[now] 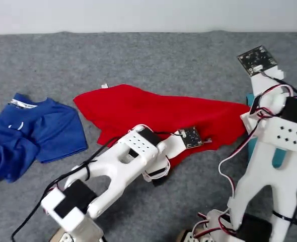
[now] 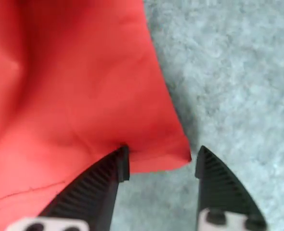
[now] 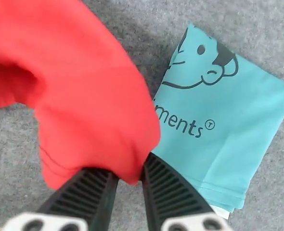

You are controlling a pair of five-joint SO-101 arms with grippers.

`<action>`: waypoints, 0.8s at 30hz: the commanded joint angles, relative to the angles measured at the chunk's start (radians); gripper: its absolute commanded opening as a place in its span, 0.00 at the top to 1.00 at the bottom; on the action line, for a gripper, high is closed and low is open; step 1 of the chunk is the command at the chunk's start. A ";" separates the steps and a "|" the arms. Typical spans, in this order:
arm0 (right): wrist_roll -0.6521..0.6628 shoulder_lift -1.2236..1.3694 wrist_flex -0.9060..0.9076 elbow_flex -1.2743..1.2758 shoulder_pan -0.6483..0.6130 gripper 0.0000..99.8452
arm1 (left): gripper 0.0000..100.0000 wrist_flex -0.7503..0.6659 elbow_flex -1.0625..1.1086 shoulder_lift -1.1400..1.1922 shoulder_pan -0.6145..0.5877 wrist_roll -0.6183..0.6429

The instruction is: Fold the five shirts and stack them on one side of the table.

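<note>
Mid-table: red shirt (image 1: 158,113), spread but crumpled, on the grey covering (image 1: 189,55). Claw of the left gripper (image 2: 161,155) parted, straddling a corner of the red hem. One finger (image 2: 101,185) is over the cloth's edge and the other over bare covering just past the corner, nothing clamped. Claw of the right gripper (image 3: 131,174) closed on a bunched fold of the red shirt, held over a folded teal shirt (image 3: 228,125) with a cartoon print. At the table's left, blue shirt (image 1: 32,133), unfolded, lying apart from the red one
</note>
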 commanded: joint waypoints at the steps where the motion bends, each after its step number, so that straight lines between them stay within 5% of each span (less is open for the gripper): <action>1: 0.003 -0.001 0.005 -0.037 -0.007 0.99 | 0.82 -0.014 -0.059 0.015 0.003 0.023; 8: 0.003 -0.001 0.005 -0.038 -0.007 0.99 | 0.97 0.006 -0.065 0.003 0.031 0.025; 17: 0.006 -0.002 0.007 -0.041 -0.007 0.99 | 0.98 0.155 -0.102 -0.245 0.015 -0.026; 24: 0.008 -0.073 0.007 -0.044 -0.007 0.99 | 0.98 0.284 -0.200 -0.500 -0.212 -0.032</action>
